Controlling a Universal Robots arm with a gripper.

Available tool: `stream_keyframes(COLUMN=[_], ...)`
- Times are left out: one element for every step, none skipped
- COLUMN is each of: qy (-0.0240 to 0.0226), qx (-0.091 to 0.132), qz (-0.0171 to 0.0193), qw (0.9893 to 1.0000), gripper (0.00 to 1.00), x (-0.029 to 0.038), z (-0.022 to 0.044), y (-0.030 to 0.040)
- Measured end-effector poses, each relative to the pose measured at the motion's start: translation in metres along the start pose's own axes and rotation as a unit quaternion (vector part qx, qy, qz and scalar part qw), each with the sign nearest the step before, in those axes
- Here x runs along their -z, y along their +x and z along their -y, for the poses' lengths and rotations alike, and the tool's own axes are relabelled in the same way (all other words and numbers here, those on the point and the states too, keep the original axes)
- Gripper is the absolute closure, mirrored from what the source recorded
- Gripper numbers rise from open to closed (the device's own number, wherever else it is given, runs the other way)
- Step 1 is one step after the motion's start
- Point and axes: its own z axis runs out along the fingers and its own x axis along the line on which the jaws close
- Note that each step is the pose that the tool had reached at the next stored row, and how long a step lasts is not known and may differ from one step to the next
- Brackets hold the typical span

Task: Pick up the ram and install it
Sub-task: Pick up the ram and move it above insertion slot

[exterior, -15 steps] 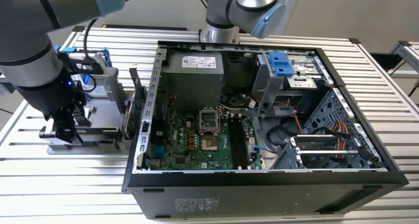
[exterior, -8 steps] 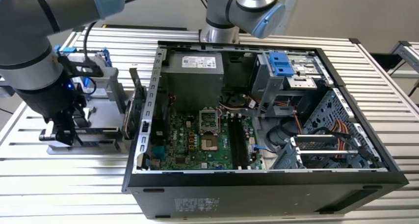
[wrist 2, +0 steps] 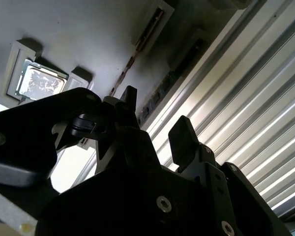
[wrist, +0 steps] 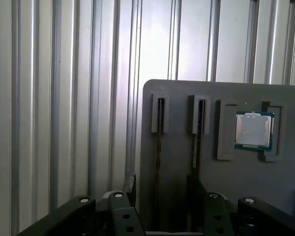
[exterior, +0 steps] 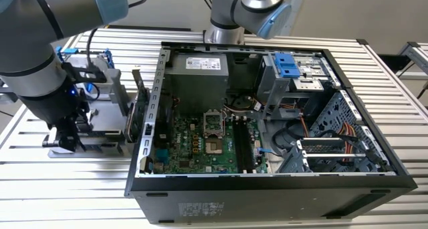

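Observation:
In both wrist views the ram (wrist: 159,147) (wrist 2: 133,54) stands on edge in a slot of a grey holder plate (wrist: 177,162), seen as a thin dark line. A second thin stick (wrist: 199,132) stands in the neighbouring slot. My gripper (wrist: 162,189) (wrist 2: 157,118) is open, its two black fingertips (wrist: 130,187) on either side of the first stick's line, with a gap to it on both sides. In the exterior view the gripper (exterior: 67,141) hangs low over the holder (exterior: 100,135), on the exterior view's left of the open computer case (exterior: 267,184).
A processor chip (wrist: 254,130) lies in a pocket of the holder beside the sticks. The case shows a green motherboard (exterior: 200,149) with long black memory slots (exterior: 244,149). A drive with blue rails (exterior: 83,63) and an upright card (exterior: 138,108) stand beside the case wall. Ribbed metal table (exterior: 53,199) all around.

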Motion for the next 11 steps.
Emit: stream_keyframes(qy=[0.0,-0.0001,-0.0001,-0.0001,0.0001,0.0001,0.0001,0.0001,0.0002,0.0002,0.0002], qx=[0.0,0.0,0.0,0.0,0.002,0.002,0.002,0.003,0.003,0.003,0.003], qz=[0.0,-0.0001,-0.0001,-0.0001,0.0,-0.0001,-0.0001,-0.0001,0.0,0.0,0.0], qw=[1.0,1.0,1.0,1.0,1.0,1.0,1.0,1.0,1.0,1.0,1.0], gripper=[0.0,0.0,0.0,0.0,0.0,0.0,0.0,0.0,0.0,0.0,0.0], x=[-0.0013,-0.0025,-0.0038,-0.0051,-0.0089,-0.0103,-0.011,-0.0118,-0.0127,-0.0137,-0.0147], z=[0.0,-0.0001,-0.0003,-0.0006,-0.0022,-0.0028,-0.003,-0.003,-0.003,-0.0031,-0.0031], y=[0.0001,0.0001,0.0001,0.0001,0.0001,0.0001,0.0001,0.0001,0.0,0.0001,0.0001])
